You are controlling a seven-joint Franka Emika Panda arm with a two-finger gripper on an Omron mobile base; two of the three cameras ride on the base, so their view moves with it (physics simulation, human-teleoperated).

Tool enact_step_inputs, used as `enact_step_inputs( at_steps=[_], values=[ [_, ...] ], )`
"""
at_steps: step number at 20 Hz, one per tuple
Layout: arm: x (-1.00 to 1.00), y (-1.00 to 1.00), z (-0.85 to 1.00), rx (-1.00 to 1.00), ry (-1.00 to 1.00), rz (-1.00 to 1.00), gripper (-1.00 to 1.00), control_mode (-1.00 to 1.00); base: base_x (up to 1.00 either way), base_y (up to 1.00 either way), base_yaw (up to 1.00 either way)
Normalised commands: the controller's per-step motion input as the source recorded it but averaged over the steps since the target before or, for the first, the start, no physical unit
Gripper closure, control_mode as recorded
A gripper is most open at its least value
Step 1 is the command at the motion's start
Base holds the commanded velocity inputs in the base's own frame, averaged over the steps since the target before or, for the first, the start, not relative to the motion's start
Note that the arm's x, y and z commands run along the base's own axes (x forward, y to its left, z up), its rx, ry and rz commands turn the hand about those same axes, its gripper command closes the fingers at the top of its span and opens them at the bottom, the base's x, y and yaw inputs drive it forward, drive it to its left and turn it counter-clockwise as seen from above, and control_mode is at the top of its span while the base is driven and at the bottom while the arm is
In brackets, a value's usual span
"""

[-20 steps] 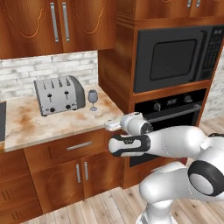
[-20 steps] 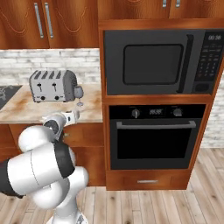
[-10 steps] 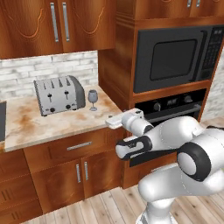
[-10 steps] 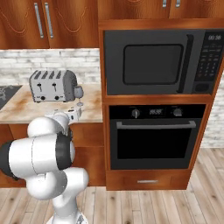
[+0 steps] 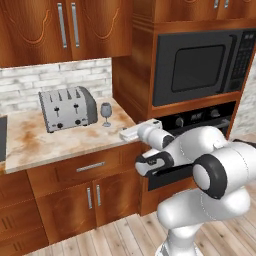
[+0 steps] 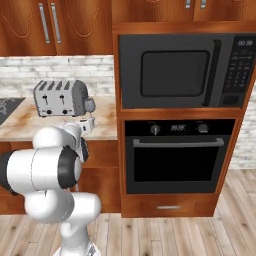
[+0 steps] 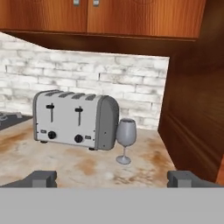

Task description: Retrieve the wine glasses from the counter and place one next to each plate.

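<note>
Beige marbled tabletop (image 5: 60, 142) under wood cabinets, brick backsplash, one silver toaster (image 7: 74, 119), one grey wine glass (image 7: 125, 140) upright just beside its right end, hand (image 7: 111, 178) empty, fingers spread wide.

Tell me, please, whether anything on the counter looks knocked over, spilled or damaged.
Nothing stands out. The wine glass stands upright on the counter beside the toaster, with no spill or breakage visible.

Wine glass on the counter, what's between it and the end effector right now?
Nothing but bare counter: in the hand view, marbled stone runs from the open end effector to the wine glass.
</note>
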Motion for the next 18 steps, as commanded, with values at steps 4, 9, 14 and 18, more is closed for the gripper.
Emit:
enact_step_inputs(
  at_steps=[4,9,14,18],
  values=[
    [0.06,0.21,-0.14,0.04,0.00,0.00,-1.00,-1.00,0.00,0.00,0.00],
    [0.00,0.05,-0.36,0.12,-0.06,0.00,-1.00,-1.00,0.00,0.00,0.00],
    [0.02,0.05,-0.11,0.15,-0.06,-0.02,-1.00,-1.00,0.00,0.00,0.00],
    [0.06,0.01,0.00,0.00,0.00,0.00,-1.00,-1.00,0.00,0.00,0.00]
  ],
)
